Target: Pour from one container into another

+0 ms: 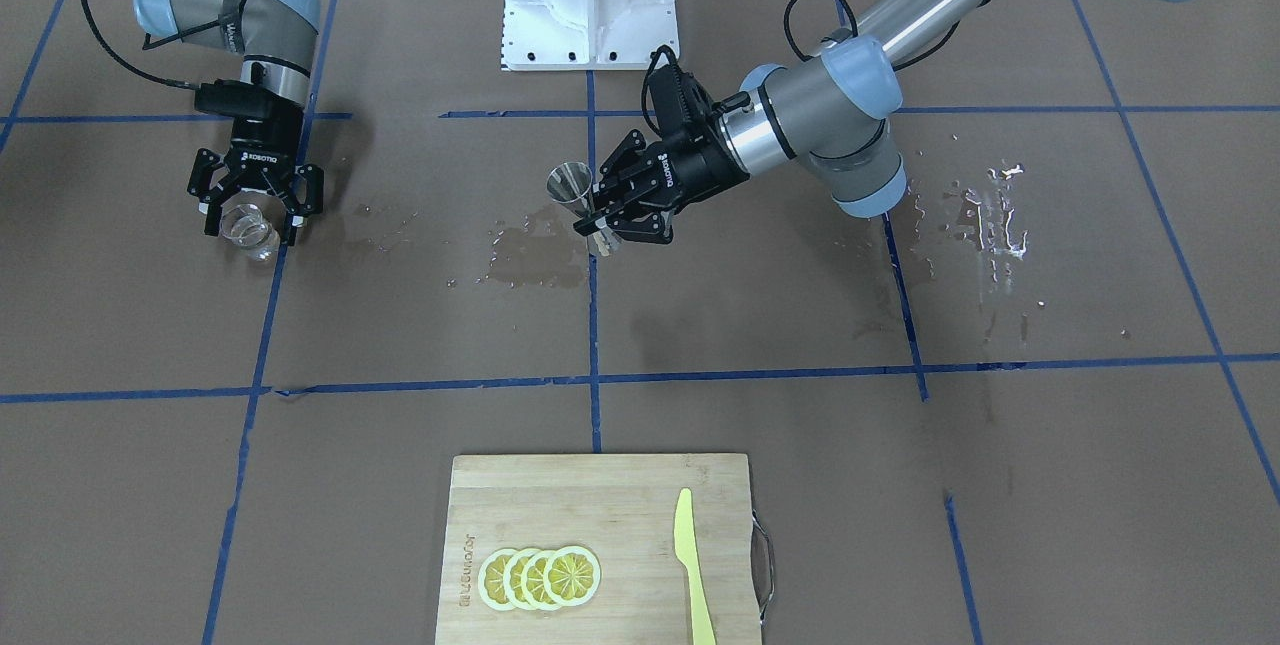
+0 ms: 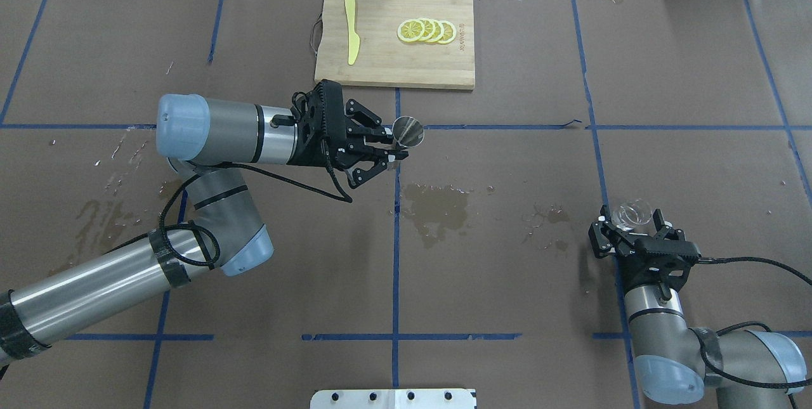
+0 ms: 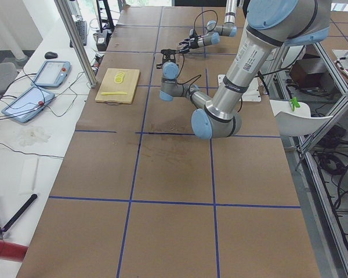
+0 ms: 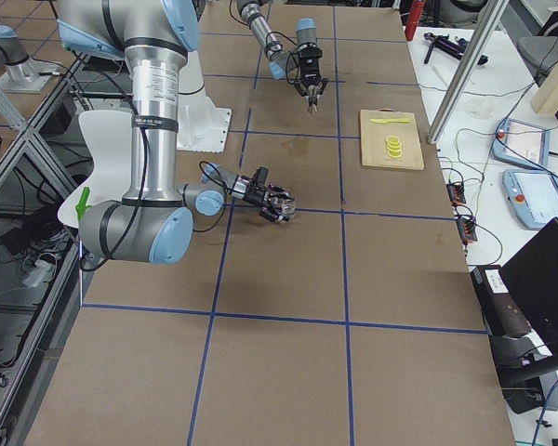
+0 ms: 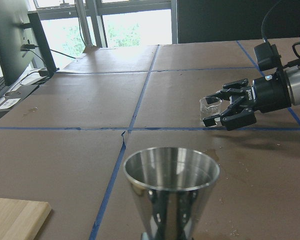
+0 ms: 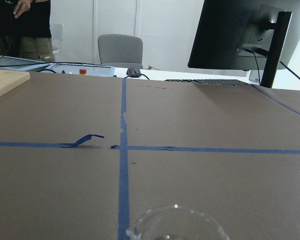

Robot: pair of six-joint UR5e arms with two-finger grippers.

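— Presently, what is held?
— The jigger (image 2: pixel 408 130) is clamped at its waist between the left fingers (image 2: pixel 382 137). The glass (image 1: pixel 248 230) stands on the desk (image 1: pixel 700 325) between the wide right fingers (image 1: pixel 302 197); firm closure is advised before lifting.

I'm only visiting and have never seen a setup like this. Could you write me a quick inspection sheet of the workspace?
Surface: brown paper table with a blue tape grid; wet patches near the middle.
Job's things: clear glass on the robot's right side; steel jigger held upright near the centre.
Clutter: cutting board with lemon slices and a yellow knife.
Grippers: left gripper shut on the jigger; right gripper open, fingers either side of the glass.
Cables: black cable running to each wrist.
Surroundings: monitor, chair and a person beyond the table.
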